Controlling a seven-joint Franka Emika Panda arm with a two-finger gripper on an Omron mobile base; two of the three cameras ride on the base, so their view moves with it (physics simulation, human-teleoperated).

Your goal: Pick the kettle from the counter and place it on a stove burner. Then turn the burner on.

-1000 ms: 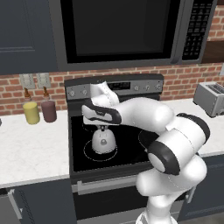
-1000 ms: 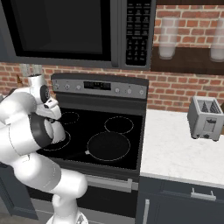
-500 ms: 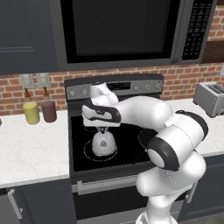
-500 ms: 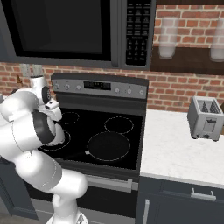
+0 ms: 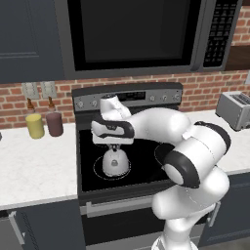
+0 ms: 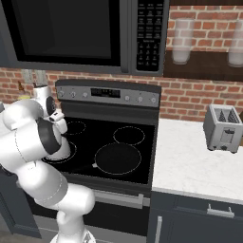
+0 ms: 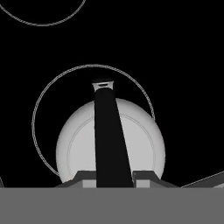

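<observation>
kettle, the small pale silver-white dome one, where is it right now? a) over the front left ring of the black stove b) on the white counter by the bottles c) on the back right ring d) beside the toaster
a: the small pale silver-white dome-shaped kettle sits within the front left ring of the black glass-top stove, under the end effector.

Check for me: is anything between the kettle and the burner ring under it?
Nothing visible. The kettle sits inside the front-left burner ring on the stove, with the gripper closed on its dark top handle.
</observation>
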